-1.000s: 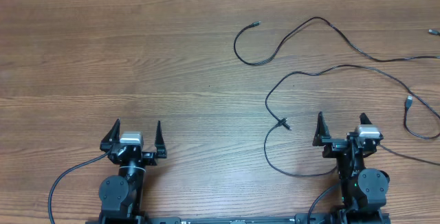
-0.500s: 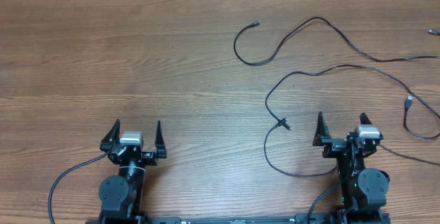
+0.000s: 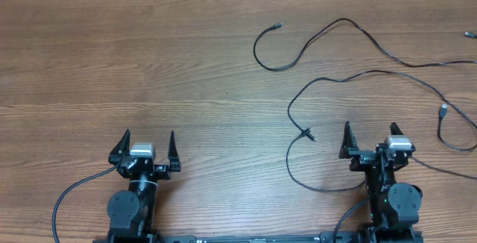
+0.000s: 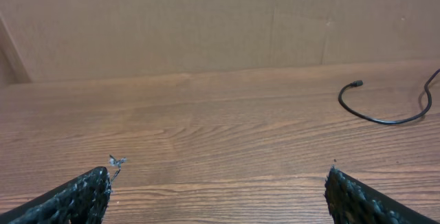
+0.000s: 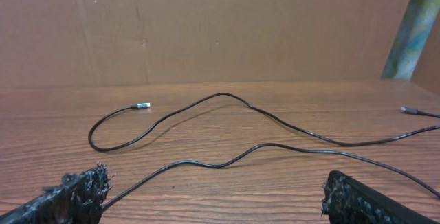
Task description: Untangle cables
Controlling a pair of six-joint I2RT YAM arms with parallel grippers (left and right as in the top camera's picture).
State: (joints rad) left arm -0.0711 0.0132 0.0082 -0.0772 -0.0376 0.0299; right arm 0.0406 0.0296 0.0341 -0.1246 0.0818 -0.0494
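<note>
A very thin, long black flexible cable point(image 3: 346, 21) is laid loose on the brown wood-grain tabletop point(image 3: 112, 57), near the far edge in the right half. Its small metal-tipped plug point(image 3: 277, 26) is placed just right of the middle. A hanging loop is formed beside the plug, and the cord is then carried in an arch out to the right edge.

A second thin black cable point(image 3: 373, 72) is spread nearer the front. It is run from the right edge toward the middle and bent back at a small dark fitting point(image 3: 307, 133), too small to be made out. From there it is looped down toward the near edge, beside the right arm. Another small plug end point(image 3: 443, 110) is seen close to the right edge. Within the overhead view the two cables are kept apart.

The black two-finger left gripper point(image 3: 148, 135) is stationed at the near edge, left of the middle. Its fingers are spread wide, nothing is held, and it is well apart from both cables. The matching right gripper point(image 3: 370, 127), at the near edge toward the right corner, is likewise spread and empty. Whether the near loop touches it cannot be told.
</note>
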